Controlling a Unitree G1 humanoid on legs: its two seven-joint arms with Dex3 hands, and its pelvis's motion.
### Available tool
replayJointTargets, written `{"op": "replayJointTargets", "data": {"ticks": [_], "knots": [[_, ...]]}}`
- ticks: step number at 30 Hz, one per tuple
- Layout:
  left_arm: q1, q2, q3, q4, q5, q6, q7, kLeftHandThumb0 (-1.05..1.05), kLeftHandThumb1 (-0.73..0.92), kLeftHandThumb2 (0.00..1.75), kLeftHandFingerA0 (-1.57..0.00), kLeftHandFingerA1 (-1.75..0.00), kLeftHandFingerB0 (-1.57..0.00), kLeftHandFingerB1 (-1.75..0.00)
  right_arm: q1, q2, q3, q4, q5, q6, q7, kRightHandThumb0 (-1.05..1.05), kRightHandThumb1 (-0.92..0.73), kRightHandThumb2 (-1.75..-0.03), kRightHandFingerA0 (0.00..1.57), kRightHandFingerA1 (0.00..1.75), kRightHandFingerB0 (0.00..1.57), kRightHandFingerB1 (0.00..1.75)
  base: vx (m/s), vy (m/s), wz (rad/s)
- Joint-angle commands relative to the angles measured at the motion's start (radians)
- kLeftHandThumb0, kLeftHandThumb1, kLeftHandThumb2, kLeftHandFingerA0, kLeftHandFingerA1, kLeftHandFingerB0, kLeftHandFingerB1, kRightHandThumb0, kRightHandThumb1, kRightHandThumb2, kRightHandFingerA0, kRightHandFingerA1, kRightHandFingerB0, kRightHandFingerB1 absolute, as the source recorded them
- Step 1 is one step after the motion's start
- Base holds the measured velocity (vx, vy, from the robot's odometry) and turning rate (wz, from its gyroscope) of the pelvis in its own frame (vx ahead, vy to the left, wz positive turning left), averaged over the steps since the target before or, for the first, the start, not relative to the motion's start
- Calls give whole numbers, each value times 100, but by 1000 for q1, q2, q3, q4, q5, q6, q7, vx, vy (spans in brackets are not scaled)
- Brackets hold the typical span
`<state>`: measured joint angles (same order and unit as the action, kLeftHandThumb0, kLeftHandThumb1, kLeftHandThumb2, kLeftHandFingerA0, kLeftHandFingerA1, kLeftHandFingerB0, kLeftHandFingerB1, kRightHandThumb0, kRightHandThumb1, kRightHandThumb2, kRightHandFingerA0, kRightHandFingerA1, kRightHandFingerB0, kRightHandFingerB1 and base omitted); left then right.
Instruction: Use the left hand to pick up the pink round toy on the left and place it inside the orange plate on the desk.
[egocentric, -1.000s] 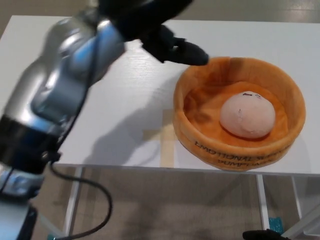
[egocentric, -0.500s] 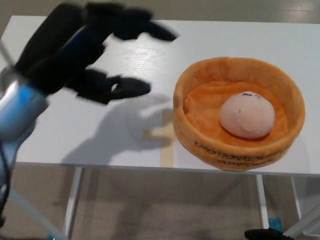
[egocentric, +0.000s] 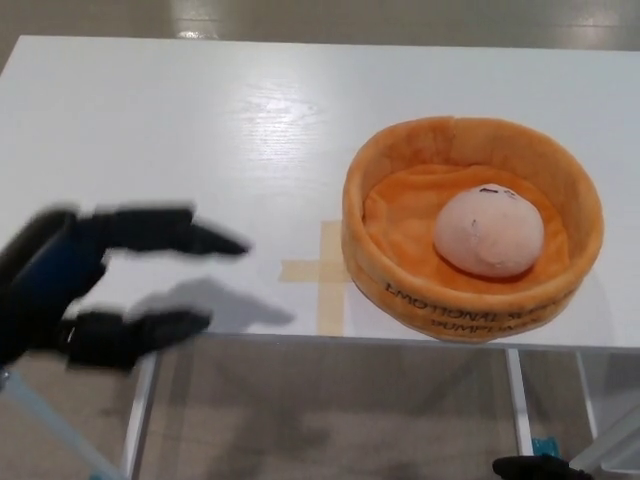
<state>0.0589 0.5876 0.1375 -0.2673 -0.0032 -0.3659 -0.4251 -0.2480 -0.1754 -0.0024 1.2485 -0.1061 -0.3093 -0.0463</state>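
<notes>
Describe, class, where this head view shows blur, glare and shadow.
Head view: the left hand is smeared by motion blur, fingers apart; the pink round toy and orange plate are sharp; window glare brightens the white desk; the hand's soft shadow falls near the tape cross.

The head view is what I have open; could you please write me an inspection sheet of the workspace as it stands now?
Surface: white table with a tan tape cross near its front edge.
Job's things: pink round toy lies inside the orange plate, a soft high-rimmed one with lettering on its front wall.
Clutter: nothing seen.
Robot hands: left robot hand at the table's front left edge, blurred, fingers apart, holding nothing; right robot hand only partly in view at the bottom right edge.
Cables: nothing seen.
Surroundings: floor below the table and table legs.
</notes>
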Motion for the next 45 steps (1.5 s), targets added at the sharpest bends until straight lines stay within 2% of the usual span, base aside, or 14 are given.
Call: {"op": "replayJointTargets", "data": {"ticks": [1,8,11,13,14,15,18,24,26,29,31,33,34,45], "knots": [[463,53,135,-106,-535,-30,-376,-24,70,60,-79,-48,-75,-47,31,-13,-6,13,1,41,24,-27,-61,-58,42,79,43,72,0,0,0],[458,46,27,37,-389,-55,-369,-18,71,62,-80,-50,-76,-50,23,-15,-20,12,10,35,17,-28,-62,-58,43,80,43,71,0,0,0],[361,11,-41,251,-263,-75,-345,-22,72,60,-81,-47,-78,-48,19,-16,-21,12,5,36,3,-28,-61,-58,42,81,43,73,0,0,0],[342,7,-50,289,-233,-75,-332,-22,72,60,-81,-47,-78,-48,19,-16,-22,12,5,37,3,-28,-61,-58,42,81,43,73,0,0,0],[295,-3,-73,390,-174,-85,-309,-25,73,61,-77,-47,-76,-48,21,-16,-25,10,9,36,9,-27,-62,-58,39,85,42,74,0,0,0],[222,-25,-105,551,-102,-103,-270,-25,73,61,-76,-46,-75,-47,27,-19,-29,8,14,34,21,-27,-62,-58,39,80,39,70,0,0,0],[132,-63,-138,740,-38,-99,-214,-25,74,62,-78,-46,-74,-46,32,-23,-32,9,15,33,26,-29,-62,-58,40,80,41,72,0,0,0],[2,-167,-163,984,-13,39,-68,-25,74,62,-84,-48,-72,-45,26,-22,-26,10,6,34,15,-27,-62,-58,42,80,42,71,0,0,0],[-22,-181,-169,1033,-5,51,-43,-25,74,62,-84,-48,-72,-45,25,-22,-26,10,5,35,14,-27,-62,-58,42,80,42,71,0,0,0],[-125,-243,-162,1203,6,110,93,-29,72,62,-88,-49,-72,-45,26,-22,-33,8,13,31,17,-28,-62,-58,40,80,41,71,0,0,0],[-139,-248,-159,1226,5,115,109,-29,72,62,-88,-49,-72,-45,27,-22,-32,8,12,30,17,-28,-62,-58,40,80,41,71,0,0,0],[-199,-282,-120,1313,-27,179,209,-31,70,62,-99,-51,-79,-46,27,-21,-37,9,16,30,19,-28,-61,-57,40,82,41,72,0,0,0],[-227,-296,-99,1361,-43,189,254,-31,70,62,-99,-51,-79,-46,28,-19,-41,9,19,26,20,-28,-61,-57,40,82,41,72,0,0,0],[-277,-331,-72,1495,-45,146,366,-32,71,62,-99,-52,-78,-47,16,-21,-39,8,12,41,16,-27,-62,-58,38,79,41,71,0,0,0]]}}
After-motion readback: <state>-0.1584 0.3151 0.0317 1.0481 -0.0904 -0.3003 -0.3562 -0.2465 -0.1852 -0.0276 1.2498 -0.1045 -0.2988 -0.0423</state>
